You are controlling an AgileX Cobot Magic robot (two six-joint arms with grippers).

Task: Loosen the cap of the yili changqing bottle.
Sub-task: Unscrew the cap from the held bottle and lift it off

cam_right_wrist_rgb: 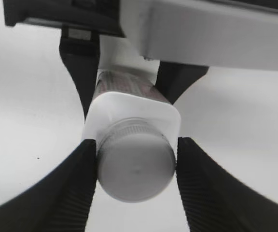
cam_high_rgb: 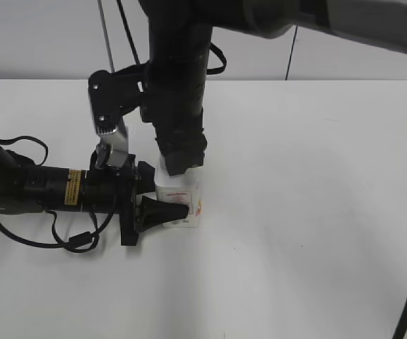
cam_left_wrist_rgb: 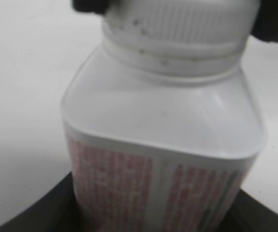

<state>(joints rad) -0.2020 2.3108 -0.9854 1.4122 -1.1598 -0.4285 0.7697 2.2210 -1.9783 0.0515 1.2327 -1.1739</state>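
At the left of the exterior view the left arm lies low along the white table [cam_high_rgb: 316, 212], reaching rightward, and its left gripper [cam_high_rgb: 157, 201] closes on the lower body of the yili changqing bottle [cam_high_rgb: 182, 201], one dark finger [cam_high_rgb: 162, 212] pressed against the bottle's near side and the other on its far side. The bottle stands upright on the table just left of the picture's middle, its long axis vertical and its neck pointing straight up, with the pink-red print on its lower panel facing the camera and to the right. In the left wrist view the bottle [cam_left_wrist_rgb: 163, 159] fills the frame, white sloped shoulders above red-printed panels, the dark fingers showing only as edges at the bottom corners on either side of it. Above it the ribbed white cap [cam_left_wrist_rgb: 177, 29] sits on the neck, with dark pads at both upper corners touching its rim. In the exterior view the right arm comes down vertically from the top of the frame, directly over the bottle, and its right gripper [cam_high_rgb: 180, 164] hides the cap there. The right wrist view looks down the bottle's axis: the round flat-topped cap [cam_right_wrist_rgb: 136, 166] faces the camera, and the two ribbed black fingers [cam_right_wrist_rgb: 76, 188] of the right gripper [cam_right_wrist_rgb: 136, 169] are clamped against its left and right sides.
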